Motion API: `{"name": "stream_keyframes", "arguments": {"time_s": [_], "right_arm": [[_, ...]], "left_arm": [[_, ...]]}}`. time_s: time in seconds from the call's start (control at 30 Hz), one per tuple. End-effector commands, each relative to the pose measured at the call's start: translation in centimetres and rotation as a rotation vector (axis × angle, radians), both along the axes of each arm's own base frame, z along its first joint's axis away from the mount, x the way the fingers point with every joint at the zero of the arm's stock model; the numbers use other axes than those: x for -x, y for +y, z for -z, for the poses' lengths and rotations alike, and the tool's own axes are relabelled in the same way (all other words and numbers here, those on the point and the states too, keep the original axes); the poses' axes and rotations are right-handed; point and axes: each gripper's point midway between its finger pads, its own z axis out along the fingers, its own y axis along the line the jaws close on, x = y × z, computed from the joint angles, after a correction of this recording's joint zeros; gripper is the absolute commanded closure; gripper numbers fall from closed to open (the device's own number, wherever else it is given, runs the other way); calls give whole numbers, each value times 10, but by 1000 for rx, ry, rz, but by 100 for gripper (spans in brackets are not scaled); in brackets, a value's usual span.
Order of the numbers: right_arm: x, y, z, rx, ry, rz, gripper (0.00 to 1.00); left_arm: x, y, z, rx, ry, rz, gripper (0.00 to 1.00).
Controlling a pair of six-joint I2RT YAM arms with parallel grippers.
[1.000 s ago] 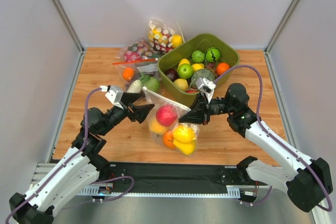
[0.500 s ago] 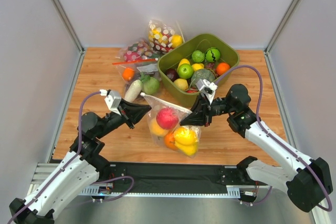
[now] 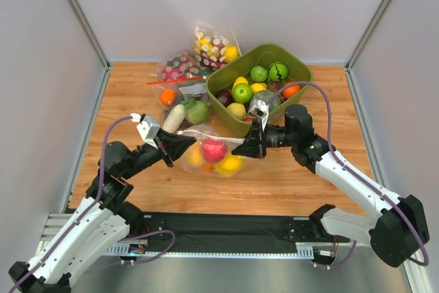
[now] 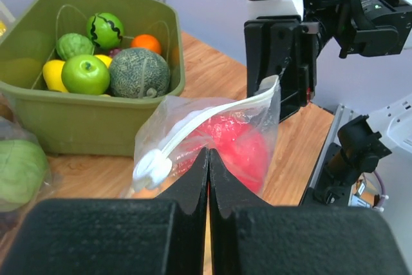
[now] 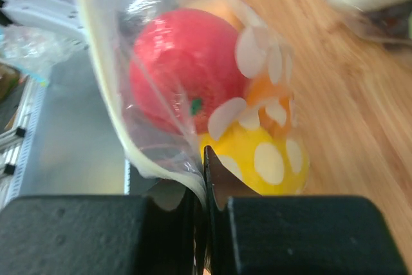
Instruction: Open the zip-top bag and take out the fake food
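Observation:
The zip-top bag (image 3: 206, 141), clear with white dots, hangs between my two grippers just above the table. The fake food shows inside it: a red fruit (image 3: 214, 150), a yellow one (image 3: 231, 163) and an orange one (image 3: 194, 158). My left gripper (image 3: 182, 147) is shut, in front of the bag's left side beside the white zip slider (image 4: 151, 167). On the bag's right side my right gripper (image 3: 244, 149) is shut on the pale zip strip (image 5: 193, 181). In the right wrist view the red fruit (image 5: 187, 69) and a yellow fruit (image 5: 264, 159) press against the plastic.
A green bin (image 3: 299, 73) full of fruit stands just behind the bag and the right gripper. More filled bags lie at the back left: one with a white and a green vegetable (image 3: 186, 110), a red-zip one (image 3: 175, 73), a dotted one (image 3: 214, 46). Walls enclose three sides.
The left gripper has shut in front of the bag's left side. The right gripper has shifted left. The bag has swung up and now hangs flatter between the two grippers.

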Motion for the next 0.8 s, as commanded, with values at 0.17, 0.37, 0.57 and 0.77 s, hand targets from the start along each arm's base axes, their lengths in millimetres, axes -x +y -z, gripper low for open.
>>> {"name": "stream_keyframes", "arguments": {"time_s": [0.17,0.37,0.57,0.77], "right_arm": [[-36,-17,76,255,122,253,65],[-43,-24,64,266,58,337,38],[-45,-24,0,186,-155,373,26],[-49,-4,-44,112,-294,286,21]], "left_arm": [[-22,-15,49,-45,94,4,100],[-27,-21,67,-99,97,14,100],[-21,-22,56,-101,65,31,100],[-12,-26,49,-125,62,70,100]]}}
